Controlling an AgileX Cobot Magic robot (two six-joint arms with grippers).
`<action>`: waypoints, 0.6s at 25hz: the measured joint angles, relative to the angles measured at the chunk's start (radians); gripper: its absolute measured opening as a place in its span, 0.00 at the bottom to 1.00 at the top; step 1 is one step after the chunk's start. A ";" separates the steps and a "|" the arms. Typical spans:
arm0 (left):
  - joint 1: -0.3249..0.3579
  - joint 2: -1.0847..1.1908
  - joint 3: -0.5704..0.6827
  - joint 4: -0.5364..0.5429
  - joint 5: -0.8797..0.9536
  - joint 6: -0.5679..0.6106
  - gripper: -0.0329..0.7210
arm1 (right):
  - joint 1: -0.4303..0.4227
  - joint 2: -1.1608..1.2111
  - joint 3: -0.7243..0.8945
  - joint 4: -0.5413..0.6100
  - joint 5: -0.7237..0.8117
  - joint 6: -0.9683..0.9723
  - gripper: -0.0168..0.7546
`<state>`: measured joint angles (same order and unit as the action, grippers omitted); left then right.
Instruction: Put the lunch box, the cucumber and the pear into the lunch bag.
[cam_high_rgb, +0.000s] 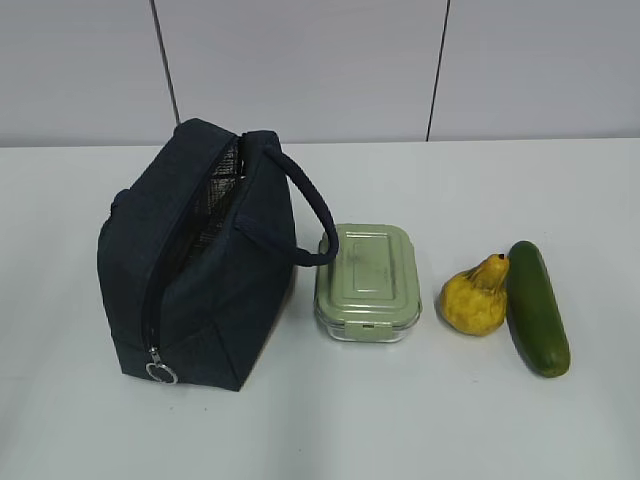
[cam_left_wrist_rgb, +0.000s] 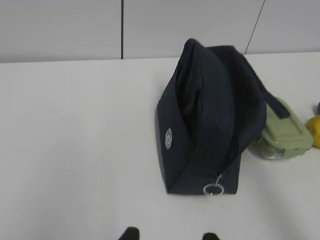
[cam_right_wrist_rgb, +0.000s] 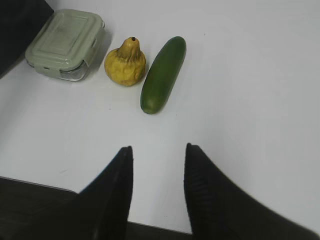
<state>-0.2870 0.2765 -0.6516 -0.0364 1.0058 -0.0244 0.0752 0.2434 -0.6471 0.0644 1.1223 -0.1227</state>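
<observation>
Right gripper (cam_right_wrist_rgb: 157, 165), lower centre of the right wrist view: 2 dark fingers spread apart over bare table (cam_right_wrist_rgb: 250, 75), holding nothing. Upper left of this view, in a row: lunch box (cam_right_wrist_rgb: 65, 42), pear (cam_right_wrist_rgb: 125, 62) and cucumber (cam_right_wrist_rgb: 163, 74), the pear just beside the cucumber, possibly touching.

Left wrist view: left gripper (cam_left_wrist_rgb: 170, 235) shows only 2 dark fingertips at the bottom edge, set apart with nothing between them; how wide they stand cannot be judged well from so little. Lunch bag (cam_left_wrist_rgb: 210, 130) stands at centre right, its ring pull (cam_left_wrist_rgb: 213, 189) at the near lower end of the zipper.

Exterior view: no gripper visible. Bag at left with its top gaping, dark lining (cam_high_rgb: 215, 205) exposed; box just right of it, under the looped handle (cam_high_rgb: 305, 215); pear and cucumber at right.

Handling, by judgement: the glass box is rigid, fairly heavy and breakable, best gripped across its short sides. The cucumber is firm but smooth, so take it mid-length. The lumpy pear suits a grasp across its broad belly. Soft bag walls may sag inward.
</observation>
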 joint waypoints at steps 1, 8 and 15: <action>-0.007 0.050 -0.029 0.000 -0.021 0.001 0.38 | 0.000 0.055 -0.020 0.002 -0.014 0.001 0.39; -0.013 0.434 -0.176 -0.049 0.014 0.042 0.38 | 0.000 0.445 -0.161 0.015 -0.120 0.063 0.39; -0.013 0.653 -0.209 -0.127 -0.057 0.116 0.38 | 0.000 0.793 -0.248 0.045 -0.203 0.073 0.39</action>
<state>-0.3004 0.9292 -0.8603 -0.1631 0.9488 0.0915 0.0752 1.0366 -0.8947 0.1094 0.9196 -0.0497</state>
